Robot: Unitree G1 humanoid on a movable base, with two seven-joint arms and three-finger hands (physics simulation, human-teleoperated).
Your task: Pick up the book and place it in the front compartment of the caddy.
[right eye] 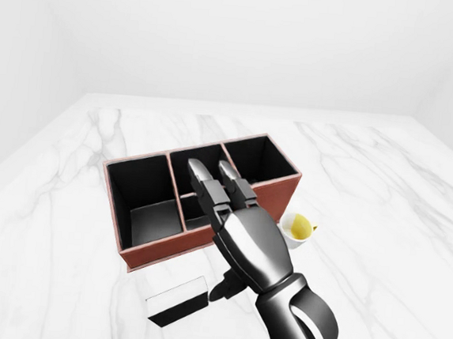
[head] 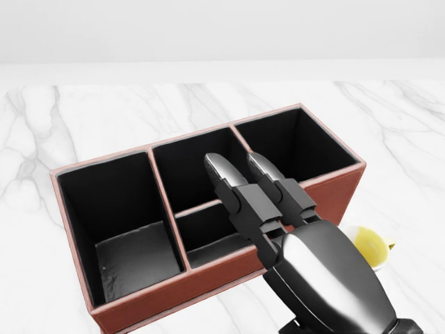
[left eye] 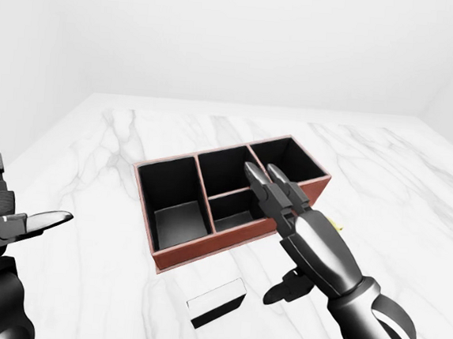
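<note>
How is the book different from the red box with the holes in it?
The book is small, thin and lies flat, with a black and white look; the caddy is much bigger, stands tall and has reddish-brown walls around black compartments. The book is a closed slab, while the caddy is open on top and empty. The book sits below the caddy in the right-eye view, apart from it. Both rest on the marble table.
</note>
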